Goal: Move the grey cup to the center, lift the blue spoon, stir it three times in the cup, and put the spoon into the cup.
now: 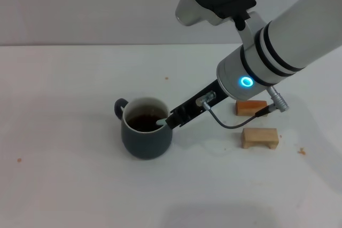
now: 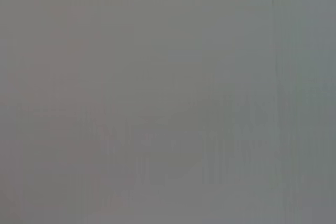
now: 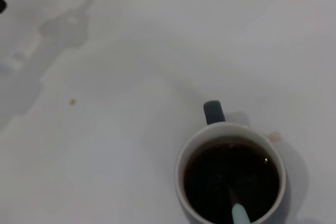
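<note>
The right claw [image 1: 172, 118], at the grey cup's [image 1: 145, 134] rim, holds the blue spoon [image 1: 161, 122] dipped into the dark liquid.

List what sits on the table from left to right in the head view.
cup → spoon in the cup → right gripper at the cup's rim → two wooden blocks, one farther back, one nearer. The blocks overlap left to right, so their order is unclear.

My left wrist view showed only blank grey. The spoon's [image 3: 240, 214] handle was cut off at the right wrist view's edge, its bowl sunk in dark liquid.
</note>
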`<state>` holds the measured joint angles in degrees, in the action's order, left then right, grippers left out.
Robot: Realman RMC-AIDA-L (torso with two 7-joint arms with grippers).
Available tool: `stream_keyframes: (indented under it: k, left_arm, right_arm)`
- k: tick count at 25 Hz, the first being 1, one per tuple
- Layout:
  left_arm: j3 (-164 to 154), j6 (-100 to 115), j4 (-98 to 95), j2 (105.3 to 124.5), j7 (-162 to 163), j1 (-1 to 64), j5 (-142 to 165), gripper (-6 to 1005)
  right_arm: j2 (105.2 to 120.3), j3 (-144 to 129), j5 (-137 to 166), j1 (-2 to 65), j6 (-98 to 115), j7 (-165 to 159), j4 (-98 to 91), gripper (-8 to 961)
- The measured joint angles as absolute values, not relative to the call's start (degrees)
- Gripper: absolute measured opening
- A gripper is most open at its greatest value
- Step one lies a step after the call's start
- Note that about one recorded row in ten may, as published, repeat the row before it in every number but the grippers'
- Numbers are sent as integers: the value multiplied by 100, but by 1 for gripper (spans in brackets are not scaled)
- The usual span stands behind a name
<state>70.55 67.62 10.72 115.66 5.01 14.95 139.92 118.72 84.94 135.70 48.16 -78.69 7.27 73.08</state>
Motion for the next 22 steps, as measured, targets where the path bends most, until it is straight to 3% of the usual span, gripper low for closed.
stream_keyframes:
  k: [22]
  left_arm:
    - [7063,6768,1046,11557,501,1518,13992,0]
  right_arm:
    - [11860,8612,13628,5042,-7618,742,7160,156]
